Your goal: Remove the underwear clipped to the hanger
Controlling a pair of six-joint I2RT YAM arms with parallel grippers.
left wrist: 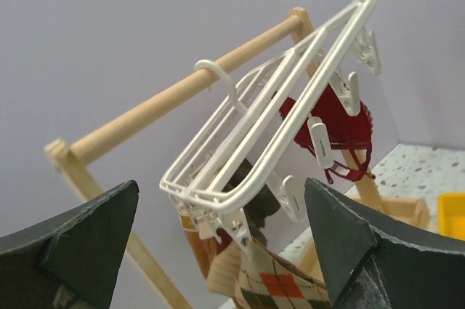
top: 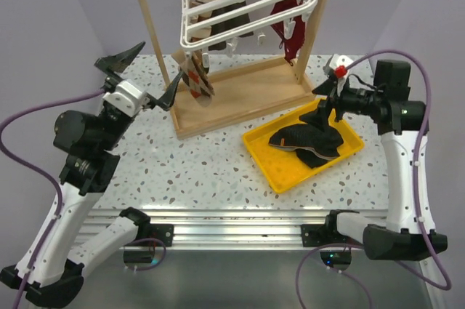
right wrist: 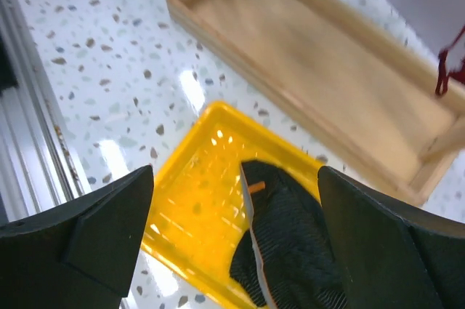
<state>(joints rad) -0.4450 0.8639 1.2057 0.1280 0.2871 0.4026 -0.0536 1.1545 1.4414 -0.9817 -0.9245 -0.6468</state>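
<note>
The white hanger (top: 247,0) hangs from the wooden stand's bar and also shows in the left wrist view (left wrist: 269,134). A dark piece of underwear (top: 234,19) hangs clipped under it, seen dark brown in the left wrist view (left wrist: 267,203). Black underwear (top: 309,142) with a pale waistband lies in the yellow tray (top: 272,163). My left gripper (top: 149,76) is open and empty, left of the hanger and below it (left wrist: 221,251). My right gripper (top: 325,111) is open and empty well above the black underwear (right wrist: 290,251) in the tray (right wrist: 189,207); its fingertips frame the fabric in the right wrist view (right wrist: 236,243).
The tall wooden stand (top: 240,98) has a flat base tray. An argyle sock (top: 196,80) hangs at the hanger's near left corner (left wrist: 280,287). A red bra (top: 287,25) hangs at its right side (left wrist: 338,127). Several empty clips dangle from the rack.
</note>
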